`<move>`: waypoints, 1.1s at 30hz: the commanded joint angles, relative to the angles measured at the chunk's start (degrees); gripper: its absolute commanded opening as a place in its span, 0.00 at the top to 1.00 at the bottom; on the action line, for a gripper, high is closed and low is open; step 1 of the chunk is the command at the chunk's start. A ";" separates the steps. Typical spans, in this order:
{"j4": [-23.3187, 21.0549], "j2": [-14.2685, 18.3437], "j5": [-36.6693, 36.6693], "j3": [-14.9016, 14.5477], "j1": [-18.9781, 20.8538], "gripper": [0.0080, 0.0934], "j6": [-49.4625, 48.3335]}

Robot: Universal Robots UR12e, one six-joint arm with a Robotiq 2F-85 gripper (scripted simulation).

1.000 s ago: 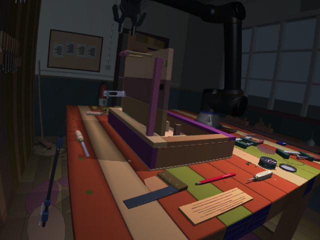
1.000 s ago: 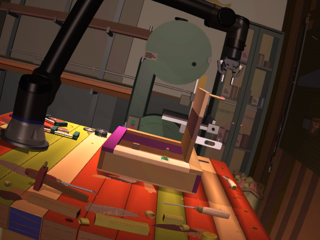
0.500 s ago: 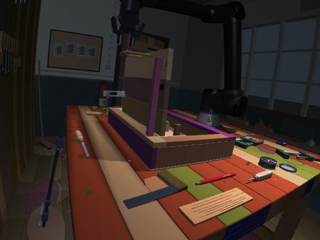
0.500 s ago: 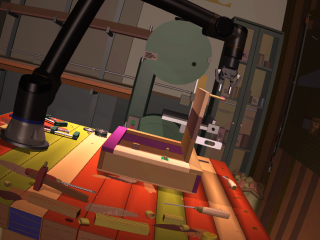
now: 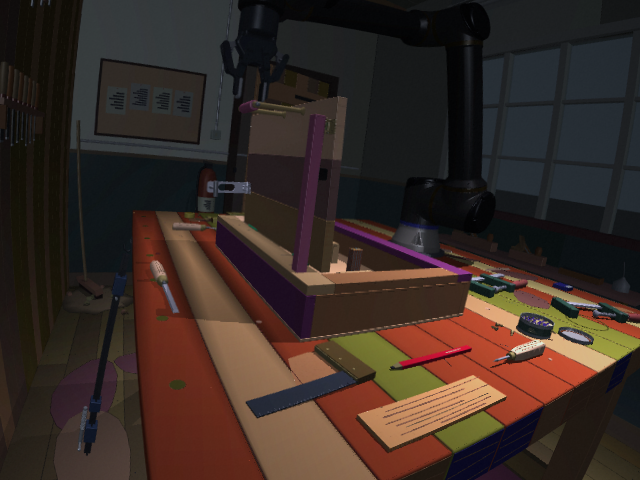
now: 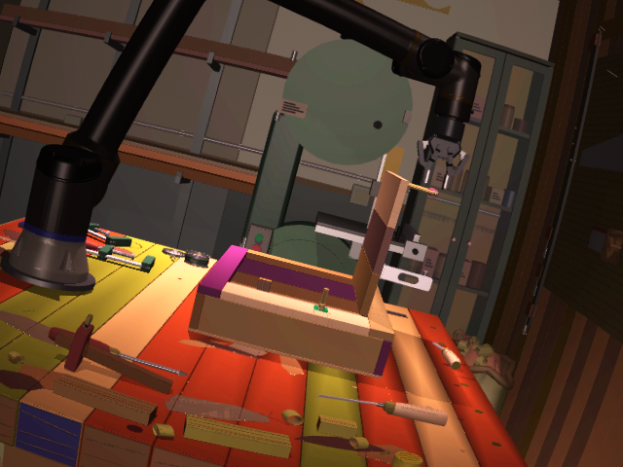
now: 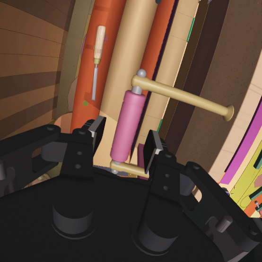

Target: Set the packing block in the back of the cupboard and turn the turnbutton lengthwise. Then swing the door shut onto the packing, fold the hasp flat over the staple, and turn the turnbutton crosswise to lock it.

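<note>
The door's pink-gripped handle (image 7: 127, 127) (image 5: 249, 106) (image 6: 431, 191) sticks out on brass posts from the top edge of the door. The door (image 5: 294, 181) (image 6: 380, 241) stands upright, open, over the shallow cupboard (image 5: 341, 289) (image 6: 292, 311) lying on the bench. The grey hasp (image 5: 227, 188) (image 6: 407, 276) juts out from the door's outer face. A small brown packing block (image 5: 354, 258) (image 6: 263, 284) sits inside the cupboard. The brass turnbutton (image 6: 322, 300) stands on the cupboard's front rim. My gripper (image 5: 254, 77) (image 6: 442, 173) (image 7: 123, 139) hangs just above the handle. It is open and holds nothing.
A bandsaw (image 6: 342, 151) and a glazed cabinet (image 6: 483, 176) stand behind the bench. A chisel (image 5: 164, 285) (image 7: 97, 61) lies on the bench below the handle. A try square (image 5: 315, 382), a red pencil (image 5: 431, 357) and a board (image 5: 431, 411) lie in front of the cupboard.
</note>
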 commanded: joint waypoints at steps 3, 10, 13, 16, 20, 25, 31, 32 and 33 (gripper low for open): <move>-0.03 -0.04 0.00 -0.05 0.00 0.53 0.00; -0.20 0.00 0.00 0.10 0.00 0.53 0.00; -0.34 0.03 0.00 0.22 0.00 0.53 0.00; -0.53 0.07 0.00 0.38 0.00 0.53 0.00; -0.84 0.13 0.00 0.63 0.00 0.53 0.00; -1.30 0.22 0.00 0.99 0.00 0.53 0.00; -1.87 0.34 0.00 1.44 0.00 0.53 0.00; -1.96 0.36 0.00 1.52 0.00 0.53 0.00; -2.05 0.38 0.00 1.58 0.00 0.53 0.00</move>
